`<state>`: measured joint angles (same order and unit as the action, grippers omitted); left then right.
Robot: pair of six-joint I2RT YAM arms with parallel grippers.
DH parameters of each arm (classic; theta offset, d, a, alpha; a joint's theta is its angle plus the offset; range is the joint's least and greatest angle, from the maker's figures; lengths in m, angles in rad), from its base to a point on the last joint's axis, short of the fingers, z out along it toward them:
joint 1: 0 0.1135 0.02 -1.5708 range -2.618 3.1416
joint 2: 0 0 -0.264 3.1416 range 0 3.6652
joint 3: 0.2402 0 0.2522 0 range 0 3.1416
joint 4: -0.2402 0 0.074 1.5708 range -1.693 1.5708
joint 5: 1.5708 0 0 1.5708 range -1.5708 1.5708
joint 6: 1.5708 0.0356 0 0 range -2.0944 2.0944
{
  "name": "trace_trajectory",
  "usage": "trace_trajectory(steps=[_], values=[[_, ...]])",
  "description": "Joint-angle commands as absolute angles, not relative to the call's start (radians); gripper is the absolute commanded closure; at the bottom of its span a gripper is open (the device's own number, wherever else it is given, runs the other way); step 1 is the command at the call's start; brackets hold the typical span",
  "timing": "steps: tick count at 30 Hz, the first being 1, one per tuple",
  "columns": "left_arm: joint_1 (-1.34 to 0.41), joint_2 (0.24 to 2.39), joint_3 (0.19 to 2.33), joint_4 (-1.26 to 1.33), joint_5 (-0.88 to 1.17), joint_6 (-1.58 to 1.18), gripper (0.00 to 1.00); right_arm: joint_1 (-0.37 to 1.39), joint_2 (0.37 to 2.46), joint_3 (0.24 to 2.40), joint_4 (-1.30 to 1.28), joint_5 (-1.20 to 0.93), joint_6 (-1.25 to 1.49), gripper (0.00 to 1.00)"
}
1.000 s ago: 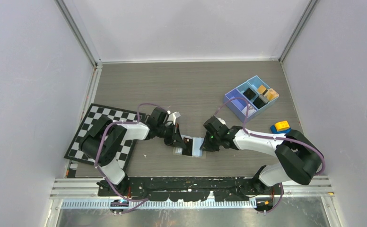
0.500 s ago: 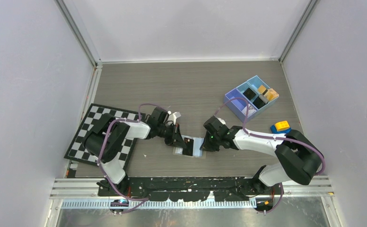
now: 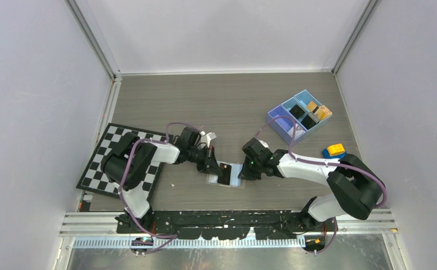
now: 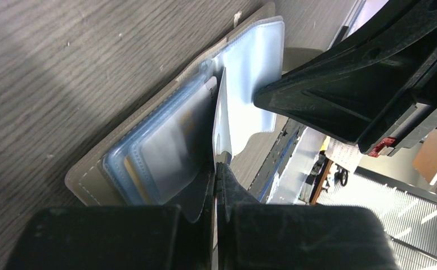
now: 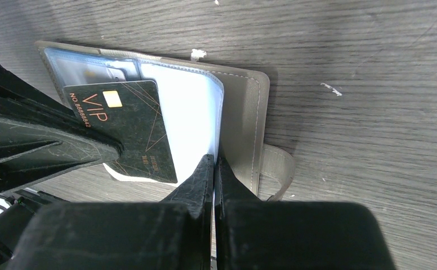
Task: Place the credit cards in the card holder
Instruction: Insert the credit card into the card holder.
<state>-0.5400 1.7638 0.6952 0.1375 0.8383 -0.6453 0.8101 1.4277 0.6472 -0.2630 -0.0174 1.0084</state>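
- Hardly anything has shifted in the last second. Only the left arm's elbow, above the checkered mat (image 3: 95,169) at left of frame, has swung a touch further right. Both wrists sit where they were, at lower centre.
- My left gripper (image 3: 214,166) has its fingers pressed tight on the black card (image 5: 127,128). The card stands tilted on edge over the open holder, with its lower part above the pale leaf.
- The card holder (image 3: 236,179) lies opened out on the table at lower centre, between the two grippers. Its clear pockets are on the left half.
- My right gripper (image 3: 241,171) is closed too, its tips at the edge of the holder's pale blue leaf. It seems to pinch that leaf up, which would keep the pocket mouth open.
- With so little motion, I judge this to be fine alignment. The card is not yet seated in a pocket, and its edge still has to find the slot.
- At upper right, the blue tray (image 3: 284,130) holds the remaining cards (image 3: 322,113), dark and orange, well apart from the work.
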Motion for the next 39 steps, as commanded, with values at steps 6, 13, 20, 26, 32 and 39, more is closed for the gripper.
trace_trajectory(steps=[6, 13, 20, 26, 32, 39], values=[[-0.534, 1.812, 0.722, 0.159, 0.789, -0.563, 1.0, 0.819, 1.47, 0.654, -0.266, 0.022, 1.006, 0.99], [-0.533, 1.83, 0.717, 0.186, 0.803, -0.571, 1.0, 0.819, 1.47, 0.654, -0.265, 0.023, 1.005, 0.99], [-0.533, 1.835, 0.696, 0.225, 0.809, -0.604, 1.0, 0.82, 1.468, 0.654, -0.265, 0.026, 1.007, 0.99], [-0.534, 1.845, 0.671, 0.279, 0.811, -0.64, 1.0, 0.82, 1.468, 0.654, -0.265, 0.027, 1.008, 0.99], [-0.533, 1.831, 0.654, 0.27, 0.763, -0.675, 1.0, 0.821, 1.462, 0.652, -0.27, 0.033, 1.008, 0.99], [-0.532, 1.797, 0.634, 0.238, 0.713, -0.687, 1.0, 0.822, 1.455, 0.652, -0.275, 0.04, 1.009, 0.99]])
